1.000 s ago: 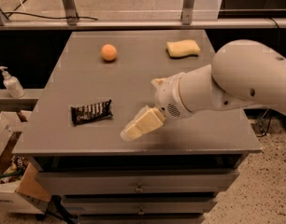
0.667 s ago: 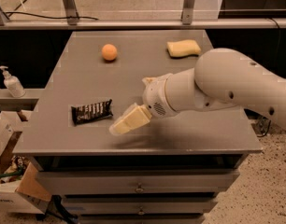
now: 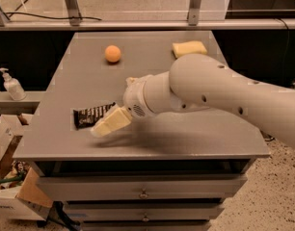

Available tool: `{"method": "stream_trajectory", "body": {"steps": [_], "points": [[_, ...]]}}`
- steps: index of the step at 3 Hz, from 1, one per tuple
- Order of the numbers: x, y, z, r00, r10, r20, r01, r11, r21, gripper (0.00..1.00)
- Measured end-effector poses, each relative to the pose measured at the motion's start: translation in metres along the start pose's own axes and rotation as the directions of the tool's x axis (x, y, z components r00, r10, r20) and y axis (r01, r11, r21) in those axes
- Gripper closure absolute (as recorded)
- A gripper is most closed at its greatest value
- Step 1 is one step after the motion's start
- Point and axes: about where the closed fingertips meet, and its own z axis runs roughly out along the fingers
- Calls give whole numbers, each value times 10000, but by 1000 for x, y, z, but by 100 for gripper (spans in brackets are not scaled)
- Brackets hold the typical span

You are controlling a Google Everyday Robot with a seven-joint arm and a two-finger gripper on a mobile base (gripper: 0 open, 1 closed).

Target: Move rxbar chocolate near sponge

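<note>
The rxbar chocolate [image 3: 91, 115] lies flat on the grey table [image 3: 89, 81] near its front left, black wrapper with white lettering. The pale yellow sponge [image 3: 189, 48] lies at the table's back right. My gripper [image 3: 101, 127] with cream-coloured fingers reaches from the right on a white arm and sits just over the bar's right end, partly covering it. The bar rests on the table.
A round orange ball [image 3: 113, 53] sits at the back left of the table. A hand-sanitizer bottle [image 3: 10, 84] stands on a shelf to the left. Cardboard boxes [image 3: 12, 167] lie on the floor at the lower left. Drawers run below the table's front edge.
The arm has swung left across the table, bringing the gripper from the middle front to the right end of the bar. The bar, sponge and ball have not moved.
</note>
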Motion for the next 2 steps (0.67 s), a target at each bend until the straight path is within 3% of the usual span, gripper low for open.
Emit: {"method": "stream_trajectory", "body": {"steps": [1, 2], "points": [[-2, 8, 15, 10000, -29, -23, 29, 9999, -149, 0], [2, 15, 24, 9999, 21, -125, -24, 9996, -268, 17]]}}
